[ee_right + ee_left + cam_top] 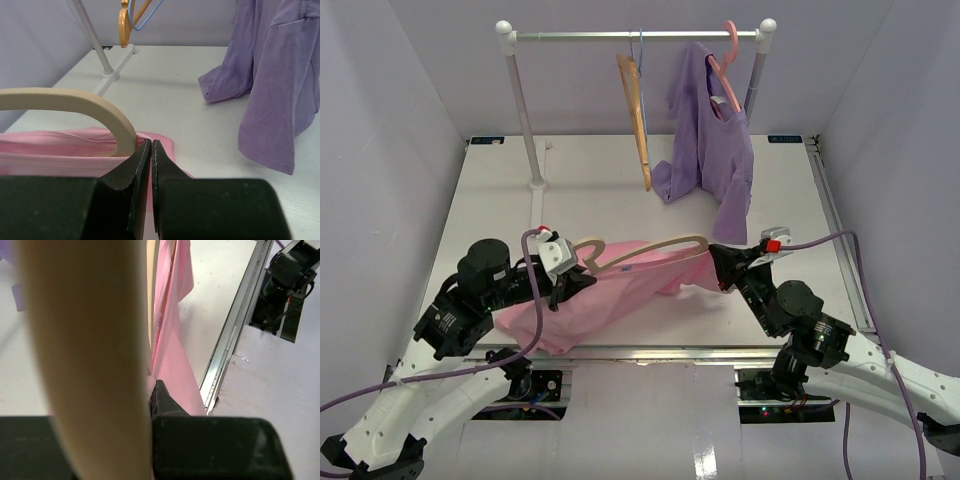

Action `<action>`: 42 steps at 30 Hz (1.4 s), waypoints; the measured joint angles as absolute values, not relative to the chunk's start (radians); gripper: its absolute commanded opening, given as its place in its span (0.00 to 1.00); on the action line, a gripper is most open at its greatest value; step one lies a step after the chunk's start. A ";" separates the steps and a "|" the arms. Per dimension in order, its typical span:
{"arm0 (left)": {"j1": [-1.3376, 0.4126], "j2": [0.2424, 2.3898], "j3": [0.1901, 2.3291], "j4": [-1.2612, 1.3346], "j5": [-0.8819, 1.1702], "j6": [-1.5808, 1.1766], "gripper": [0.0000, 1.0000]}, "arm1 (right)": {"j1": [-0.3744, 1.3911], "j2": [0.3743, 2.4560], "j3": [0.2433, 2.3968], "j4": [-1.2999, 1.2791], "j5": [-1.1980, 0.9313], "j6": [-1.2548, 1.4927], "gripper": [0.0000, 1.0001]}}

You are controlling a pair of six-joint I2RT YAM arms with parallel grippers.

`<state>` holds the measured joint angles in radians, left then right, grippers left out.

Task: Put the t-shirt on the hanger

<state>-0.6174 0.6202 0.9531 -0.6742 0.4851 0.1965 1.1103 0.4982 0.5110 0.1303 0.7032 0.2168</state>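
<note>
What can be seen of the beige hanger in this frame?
The hanger is a thin, smooth beige outline, plastic by the look of it, with rounded shoulders and a curved hook. It lies at a slant, with the hook toward the left hand, which grips the t-shirt near the hook. Its lower part is hidden in the pink t-shirt and its upper arm is bare. The far shoulder curves into the cloth beside the right hand, which pinches the t-shirt.

Tan hanger [660,243] sits partly inside bunched pink t-shirt [610,295].
</note>
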 measured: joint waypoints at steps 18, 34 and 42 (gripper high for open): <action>-0.617 0.749 0.981 -0.691 0.435 0.255 0.00 | 1.085 0.695 0.781 -0.079 0.513 0.120 0.08; -0.619 0.745 0.981 -0.704 0.372 0.263 0.00 | 1.084 0.667 0.943 -0.314 0.490 0.117 0.08; -0.619 0.760 0.992 -0.703 0.418 0.261 0.00 | 1.087 0.682 0.998 -0.376 0.486 0.101 0.10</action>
<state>-0.6193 0.7599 0.9924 -0.7029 0.4176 0.2612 1.0874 0.6821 0.9979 -0.3762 0.4859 0.1012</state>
